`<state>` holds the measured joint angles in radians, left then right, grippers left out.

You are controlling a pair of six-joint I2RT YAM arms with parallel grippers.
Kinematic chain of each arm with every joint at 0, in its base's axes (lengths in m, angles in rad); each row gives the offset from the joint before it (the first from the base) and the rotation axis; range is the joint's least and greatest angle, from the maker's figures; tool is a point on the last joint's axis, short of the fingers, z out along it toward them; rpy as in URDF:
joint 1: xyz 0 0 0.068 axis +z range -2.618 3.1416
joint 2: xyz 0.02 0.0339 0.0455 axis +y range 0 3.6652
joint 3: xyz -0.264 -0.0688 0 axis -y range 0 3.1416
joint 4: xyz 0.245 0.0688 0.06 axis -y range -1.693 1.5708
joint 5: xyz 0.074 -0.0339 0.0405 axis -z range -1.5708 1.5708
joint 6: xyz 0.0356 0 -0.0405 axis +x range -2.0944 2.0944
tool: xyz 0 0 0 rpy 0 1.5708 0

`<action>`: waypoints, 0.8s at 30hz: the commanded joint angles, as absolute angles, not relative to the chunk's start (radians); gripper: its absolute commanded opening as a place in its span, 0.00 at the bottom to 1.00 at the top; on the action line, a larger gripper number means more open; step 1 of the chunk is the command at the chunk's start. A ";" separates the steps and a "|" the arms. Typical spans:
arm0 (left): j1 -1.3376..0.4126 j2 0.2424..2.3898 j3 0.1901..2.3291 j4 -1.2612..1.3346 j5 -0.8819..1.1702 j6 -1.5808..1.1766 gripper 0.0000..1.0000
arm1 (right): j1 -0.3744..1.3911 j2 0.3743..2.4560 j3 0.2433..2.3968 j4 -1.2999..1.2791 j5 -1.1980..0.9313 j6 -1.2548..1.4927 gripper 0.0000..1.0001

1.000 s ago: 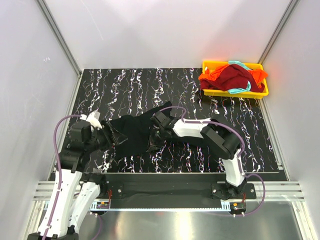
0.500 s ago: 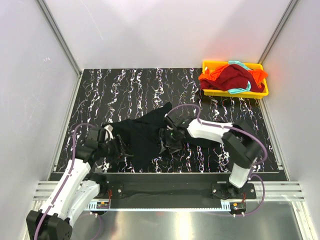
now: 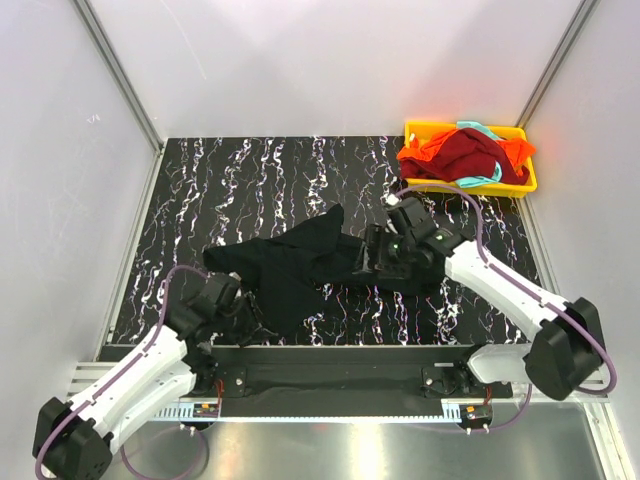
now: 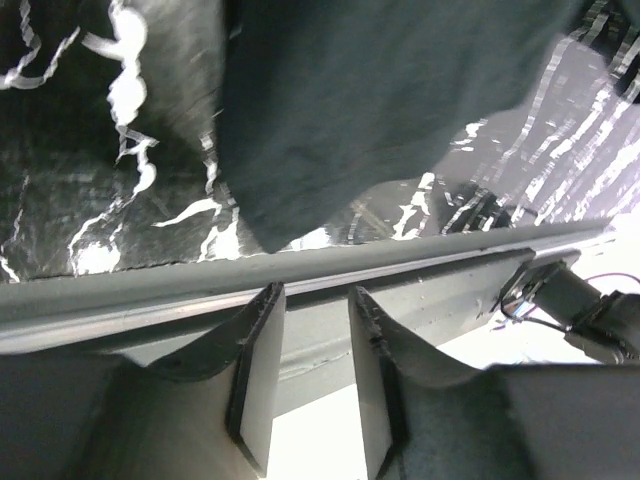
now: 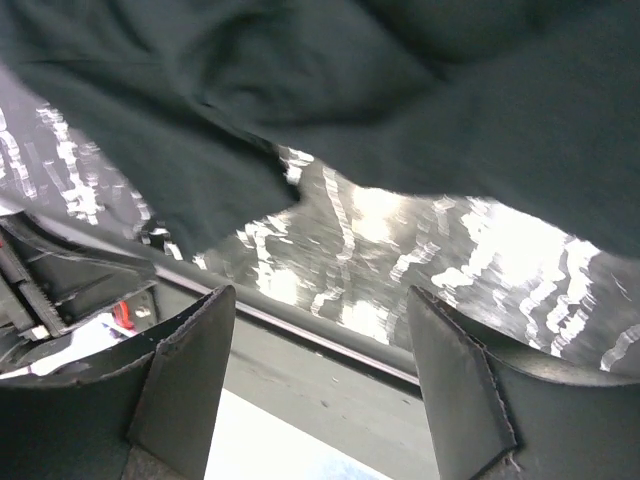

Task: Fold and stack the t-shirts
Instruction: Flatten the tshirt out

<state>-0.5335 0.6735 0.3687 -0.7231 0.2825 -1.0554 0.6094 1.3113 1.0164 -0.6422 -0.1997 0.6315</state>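
Along the near edge, a grey metal rail (image 3: pixel 330 385) runs across in front of both arm bases. The left gripper (image 4: pixel 310 385) hangs just over this rail, its two fingers standing a narrow gap apart with nothing between them. Right ahead of its fingertips, past the rail, lies the hem of the black t-shirt (image 3: pixel 295 262), close but not touched. The right gripper (image 5: pixel 322 385) stands wide and empty. A strip of bare, gleaming table shows ahead of it, and the shirt's rumpled edge lies just beyond that. The black t-shirt lies crumpled and unfolded between the two grippers, with one corner pointing away from them. The table (image 3: pixel 250 180) is glossy black, streaked with white and faintly violet veins, and it stretches well beyond both grippers. Far off on the right gripper's side, at the back corner, sits a yellow tray (image 3: pixel 470 187). It holds the dark red t-shirt (image 3: pixel 470 150) heaped on the orange t-shirt (image 3: pixel 422 155), with strips of the teal t-shirt (image 3: pixel 482 180) poking out. Plain pale walls (image 3: pixel 300 60) with aluminium frame posts (image 3: pixel 115 70) close in the space.
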 commanded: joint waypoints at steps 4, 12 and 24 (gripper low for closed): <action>-0.595 0.667 0.307 -0.673 0.178 -1.249 0.44 | 0.565 1.218 0.940 -0.706 -0.201 0.626 0.75; -0.603 0.802 0.327 -0.650 0.111 -1.243 0.46 | 0.543 1.189 0.900 -0.709 -0.201 0.640 0.75; -0.603 0.865 0.393 -0.647 0.132 -1.174 0.39 | 0.515 1.144 0.853 -0.718 -0.199 0.657 0.75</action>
<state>-0.6041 0.8856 0.3298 -0.6956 0.1780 -1.2160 0.5259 1.1660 0.8581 -0.7090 -0.2016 0.6453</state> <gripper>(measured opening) 0.394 0.750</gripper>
